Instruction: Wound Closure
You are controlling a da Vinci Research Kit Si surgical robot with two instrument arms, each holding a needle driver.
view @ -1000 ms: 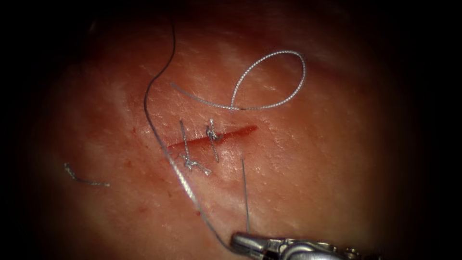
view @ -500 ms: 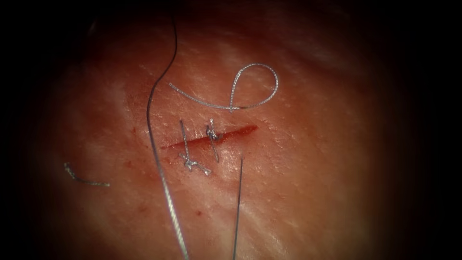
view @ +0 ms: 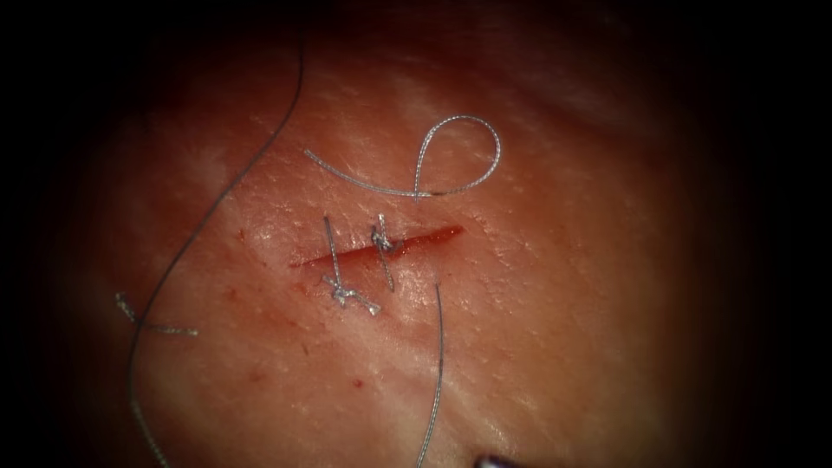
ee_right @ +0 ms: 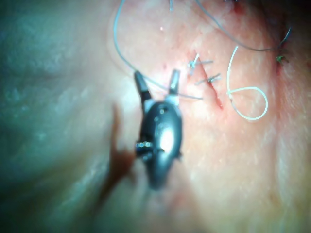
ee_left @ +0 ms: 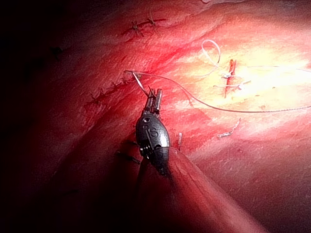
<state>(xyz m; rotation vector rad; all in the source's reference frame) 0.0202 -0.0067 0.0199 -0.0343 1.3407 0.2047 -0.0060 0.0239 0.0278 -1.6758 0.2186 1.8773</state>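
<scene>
Below cut (view: pixel 381 249): thread (view: pixel 438 364) running lengthwise toward right tool (ee_right: pixel 156 83), jaws spread, empty; left tool (ee_left: pixel 154 101) pinching thread; needle unseen.

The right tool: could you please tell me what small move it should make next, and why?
Probably close on the thread that seems to run between its open jaws. The right tool holds nothing, while the left tool appears to grip thread.

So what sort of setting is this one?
Most likely a bench suturing practice setup: a slab of tissue with a short cut already carrying two knotted stitches, loose thread lying on it, and the right tool with open jaws.
</scene>
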